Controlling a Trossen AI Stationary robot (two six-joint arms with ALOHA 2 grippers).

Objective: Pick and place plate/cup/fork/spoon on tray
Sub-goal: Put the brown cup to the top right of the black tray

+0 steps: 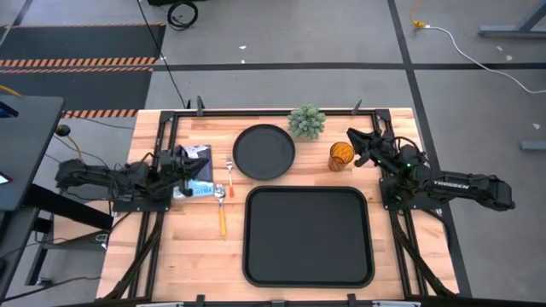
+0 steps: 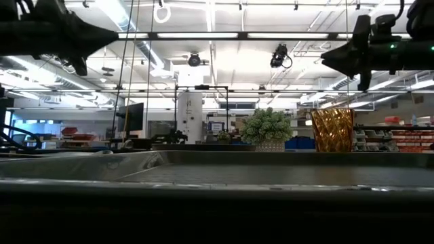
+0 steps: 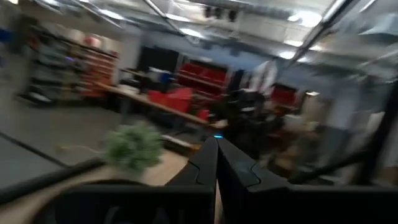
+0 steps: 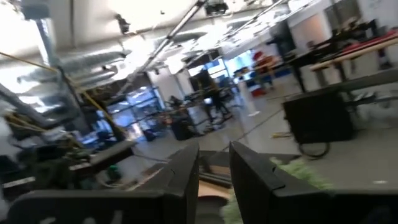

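Note:
The black tray (image 1: 309, 271) lies at the table's near middle, and its rim fills the low view's foreground (image 2: 217, 169). The round black plate (image 1: 264, 152) lies beyond it. The amber cup (image 1: 341, 156) stands upright to the plate's right, also in the low view (image 2: 332, 129). The fork (image 1: 229, 165) lies left of the plate. The spoon (image 1: 222, 210) lies left of the tray. My right gripper (image 1: 353, 136) hovers raised just right of the cup, fingers a little apart (image 4: 214, 171), empty. My left gripper (image 1: 203, 169) is raised at the table's left, shut (image 3: 216, 165), empty.
A small green potted plant (image 1: 306, 122) stands at the far edge between plate and cup. A blue and white flat item (image 1: 201, 189) lies below my left gripper, beside the spoon's bowl. Bare wood shows left and right of the tray.

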